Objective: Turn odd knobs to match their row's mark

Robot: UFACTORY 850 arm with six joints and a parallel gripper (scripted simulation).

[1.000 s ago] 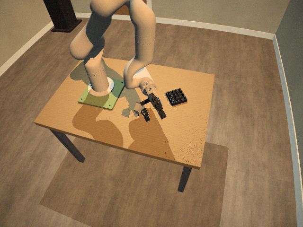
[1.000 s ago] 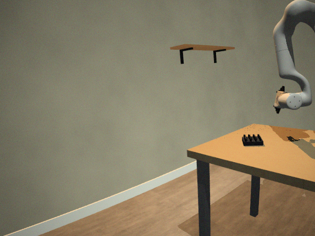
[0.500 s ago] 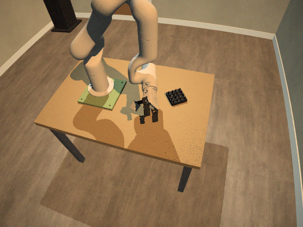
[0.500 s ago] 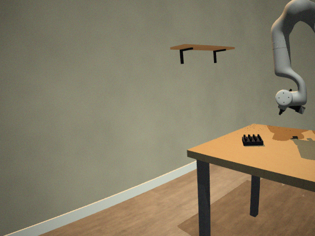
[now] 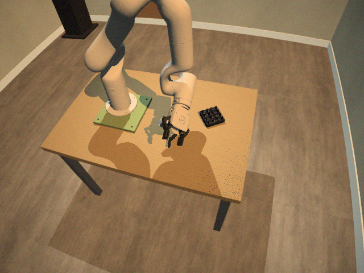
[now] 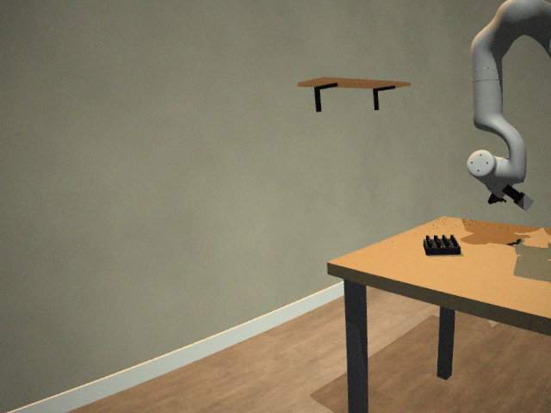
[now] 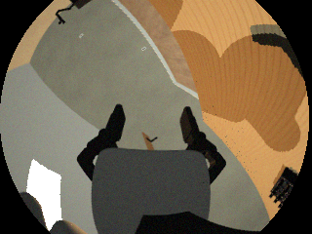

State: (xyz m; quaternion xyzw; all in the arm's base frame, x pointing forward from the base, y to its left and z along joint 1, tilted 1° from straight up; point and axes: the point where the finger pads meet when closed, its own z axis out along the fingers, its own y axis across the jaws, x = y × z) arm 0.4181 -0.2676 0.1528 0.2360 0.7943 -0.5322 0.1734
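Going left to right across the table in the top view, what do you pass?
Green base plate with the arm's foot, then the open gripper above the table, then the knob box.

A small, square, black knob box (image 5: 211, 116) stands flat on the wooden table, its dark knobs in four rows upright, markings too small to read.

Matt wooden table (image 5: 223, 164), matt black knob box (image 5: 211, 116).
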